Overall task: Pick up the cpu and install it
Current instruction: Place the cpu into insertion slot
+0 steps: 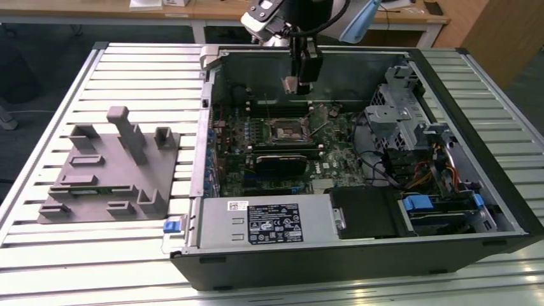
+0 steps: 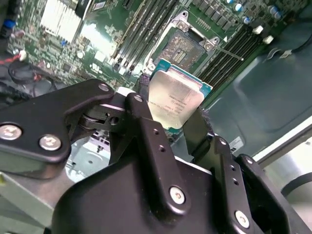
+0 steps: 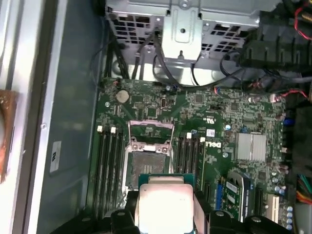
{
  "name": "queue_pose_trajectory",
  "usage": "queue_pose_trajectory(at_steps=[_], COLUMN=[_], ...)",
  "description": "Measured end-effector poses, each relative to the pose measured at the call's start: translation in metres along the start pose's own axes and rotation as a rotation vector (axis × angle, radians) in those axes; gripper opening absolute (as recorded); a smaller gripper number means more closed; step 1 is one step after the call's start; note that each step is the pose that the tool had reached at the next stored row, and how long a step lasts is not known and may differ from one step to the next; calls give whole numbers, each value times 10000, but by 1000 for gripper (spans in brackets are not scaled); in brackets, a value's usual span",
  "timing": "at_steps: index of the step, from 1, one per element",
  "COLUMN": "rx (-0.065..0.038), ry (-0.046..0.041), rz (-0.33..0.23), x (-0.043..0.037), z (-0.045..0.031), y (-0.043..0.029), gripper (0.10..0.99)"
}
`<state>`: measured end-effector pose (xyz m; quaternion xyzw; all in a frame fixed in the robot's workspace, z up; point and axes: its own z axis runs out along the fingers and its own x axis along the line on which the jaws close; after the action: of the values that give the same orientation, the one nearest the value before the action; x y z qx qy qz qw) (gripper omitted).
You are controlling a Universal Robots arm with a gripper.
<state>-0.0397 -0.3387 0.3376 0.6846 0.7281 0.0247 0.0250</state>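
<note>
Well off the socket (image 1: 289, 132) toward the exterior view's left, I see a grey plastic block (image 1: 111, 169) with upright posts on the slatted metal surface (image 1: 51, 95). The metal-rimmed square socket sits on the green board inside the open case (image 1: 357, 64). Above the socket, my end effector (image 2: 171, 109) pinches the flat, silvery cpu (image 2: 175, 100) by its edges.

The cpu (image 2: 175, 95) is a small, thin, square chip with a pale silvery metal top on a blue-green base that shows as a narrow rim around it. It is clamped at two opposite edges between the black fingers (image 2: 146, 124) of the gripper (image 2: 171, 111). It hangs in the air inside the open computer case, touching nothing below. In both wrist views its metal top faces the camera. The dark square socket frame (image 3: 148, 158) on the green motherboard (image 3: 209, 105) lies just beyond it.
</note>
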Motion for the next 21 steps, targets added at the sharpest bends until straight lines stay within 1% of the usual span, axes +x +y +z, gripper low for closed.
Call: queue_pose_trajectory(at_steps=[2,11,21], rx=[1,-2,-1], ry=[-7,36,42], rz=[135,139,141], x=[4,5,21], z=[28,186,358], y=[-2,-13,-27], gripper=[529,529,529])
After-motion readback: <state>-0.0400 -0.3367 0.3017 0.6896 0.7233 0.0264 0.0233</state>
